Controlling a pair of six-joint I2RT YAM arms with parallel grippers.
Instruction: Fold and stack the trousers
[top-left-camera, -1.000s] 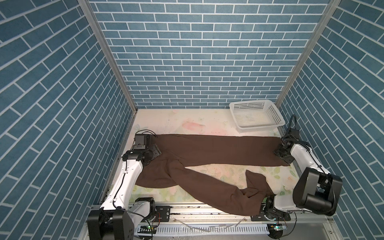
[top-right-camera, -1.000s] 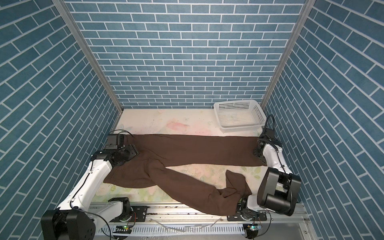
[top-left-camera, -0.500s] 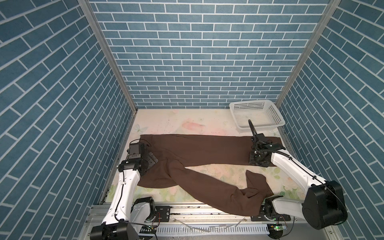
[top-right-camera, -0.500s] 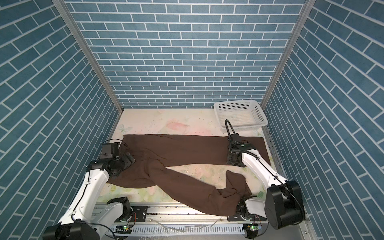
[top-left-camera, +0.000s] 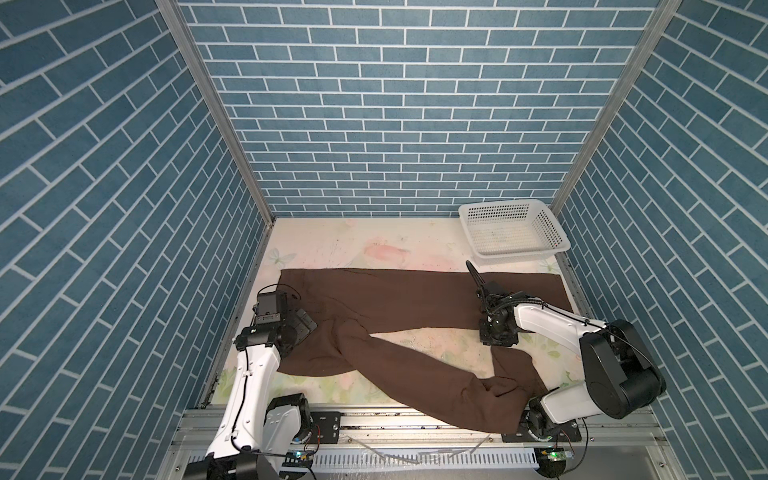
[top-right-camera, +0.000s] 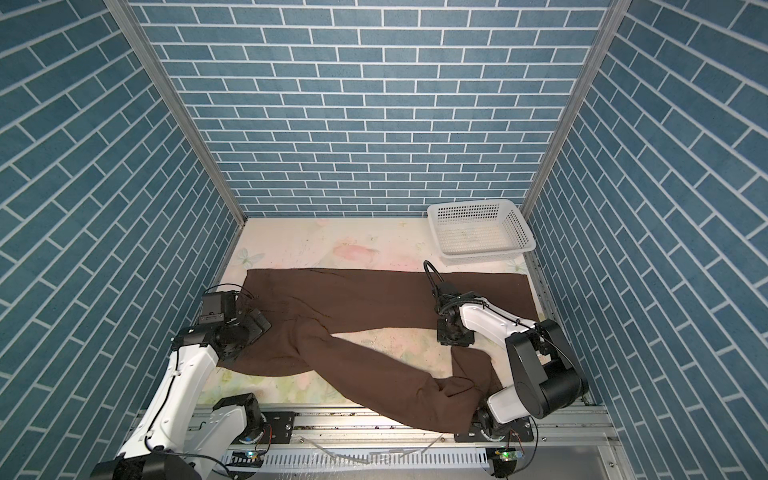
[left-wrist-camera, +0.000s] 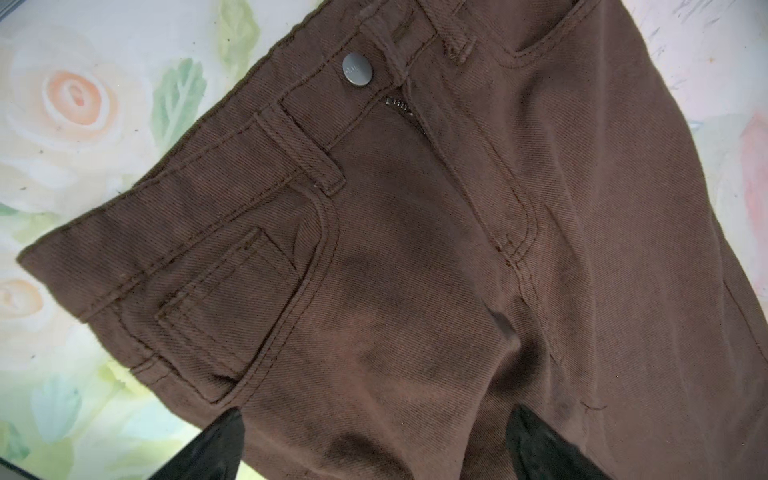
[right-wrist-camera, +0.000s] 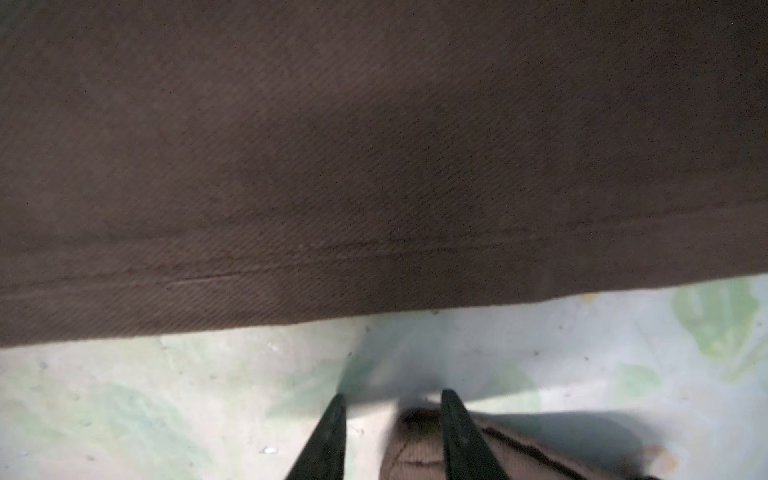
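The dark brown trousers (top-left-camera: 395, 299) (top-right-camera: 361, 299) lie flat, waist at the left. One leg runs along the back towards the right wall. The other leg slants to the front right and ends in a crumpled fold (top-left-camera: 511, 374). My left gripper (top-left-camera: 305, 326) (left-wrist-camera: 378, 436) hovers open over the hip, below the button and pocket, with nothing held. My right gripper (top-left-camera: 496, 336) (right-wrist-camera: 392, 399) points down at the table just in front of the back leg's near edge. Its jaws stand a little apart, and a corner of brown cloth (right-wrist-camera: 419, 449) shows between the fingers.
A white perforated basket (top-left-camera: 519, 253) (top-right-camera: 486, 251) stands at the back right, just behind the back leg's end. The floral table cover (top-left-camera: 374, 249) shows behind the trousers and between the legs. Blue brick walls close in three sides; a metal rail runs along the front.
My left gripper has opened off the waist and drawn back towards the front. My right gripper has left the back leg's far end, moving left and forward to that leg's near edge, its jaws narrowing.
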